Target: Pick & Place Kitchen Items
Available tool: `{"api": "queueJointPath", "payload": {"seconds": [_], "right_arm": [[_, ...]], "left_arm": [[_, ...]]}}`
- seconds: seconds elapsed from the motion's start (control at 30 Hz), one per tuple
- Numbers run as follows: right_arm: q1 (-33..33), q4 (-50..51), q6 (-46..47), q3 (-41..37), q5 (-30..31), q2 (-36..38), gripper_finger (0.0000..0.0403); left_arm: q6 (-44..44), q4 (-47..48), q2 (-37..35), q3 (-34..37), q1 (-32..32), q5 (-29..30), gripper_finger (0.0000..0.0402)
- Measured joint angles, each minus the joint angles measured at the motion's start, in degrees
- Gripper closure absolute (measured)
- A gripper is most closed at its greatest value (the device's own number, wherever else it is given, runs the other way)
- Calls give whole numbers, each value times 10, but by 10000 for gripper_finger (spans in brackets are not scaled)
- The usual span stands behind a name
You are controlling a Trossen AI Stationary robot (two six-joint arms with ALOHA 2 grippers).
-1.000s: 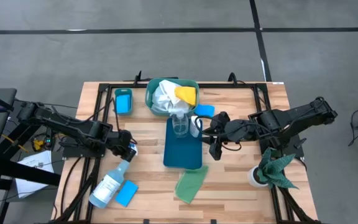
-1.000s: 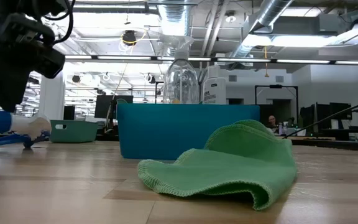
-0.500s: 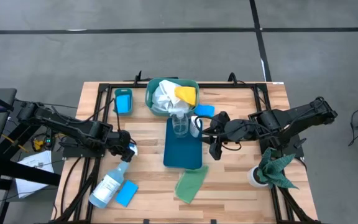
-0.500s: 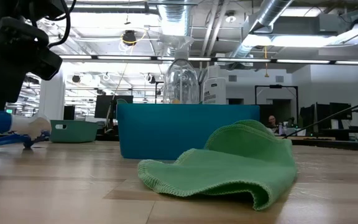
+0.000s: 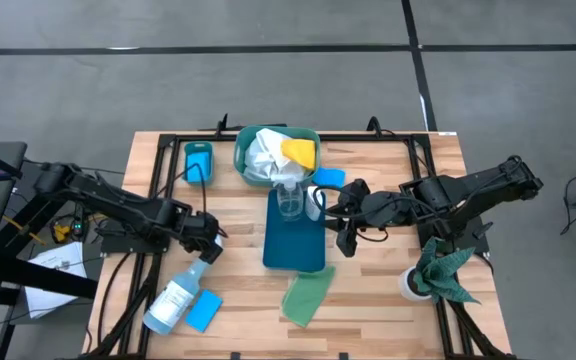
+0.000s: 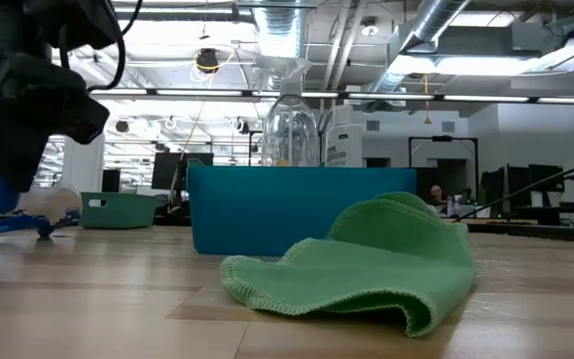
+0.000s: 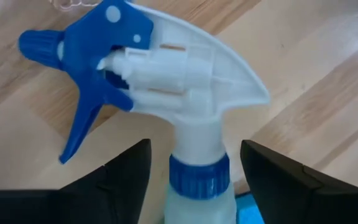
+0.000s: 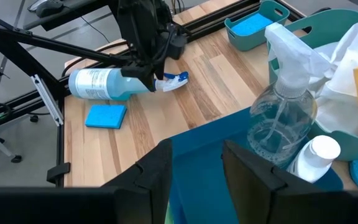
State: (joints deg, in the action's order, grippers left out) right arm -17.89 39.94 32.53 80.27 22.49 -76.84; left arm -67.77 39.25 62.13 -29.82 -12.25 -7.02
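With our left gripper [image 7: 191, 165] spread wide around the spray bottle [image 5: 177, 296] neck at 8 o'clock, we reckon squeezing comes next; the right gripper [image 8: 194, 165] idles, fingers parted.

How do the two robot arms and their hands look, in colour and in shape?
Both arms are dark, almost black, built from jointed segments with black cables running along them. The left hand has two flat, dark, angular fingers. The right hand has similar dark fingers. No markings are visible.

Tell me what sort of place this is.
Probably a robotics lab in an open-plan office: exposed ceiling ducts, rows of desks with monitors, and a wooden table framed by black rails.
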Motion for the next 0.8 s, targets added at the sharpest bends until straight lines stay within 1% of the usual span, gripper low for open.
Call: {"api": "queueJointPath", "payload": {"seconds": [0.2,0.43,0.6,0.8], "right_arm": [[0,0,0,0,0,0,271],[0,0,0,0,0,0,271],[0,0,0,0,0,0,271],[0,0,0,0,0,0,271]], "left_arm": [[0,-6,30,0,0,-1,169],[0,-6,33,0,0,-1,191],[0,-6,33,0,0,-1,215],[0,-6,33,0,0,-1,258]]}}
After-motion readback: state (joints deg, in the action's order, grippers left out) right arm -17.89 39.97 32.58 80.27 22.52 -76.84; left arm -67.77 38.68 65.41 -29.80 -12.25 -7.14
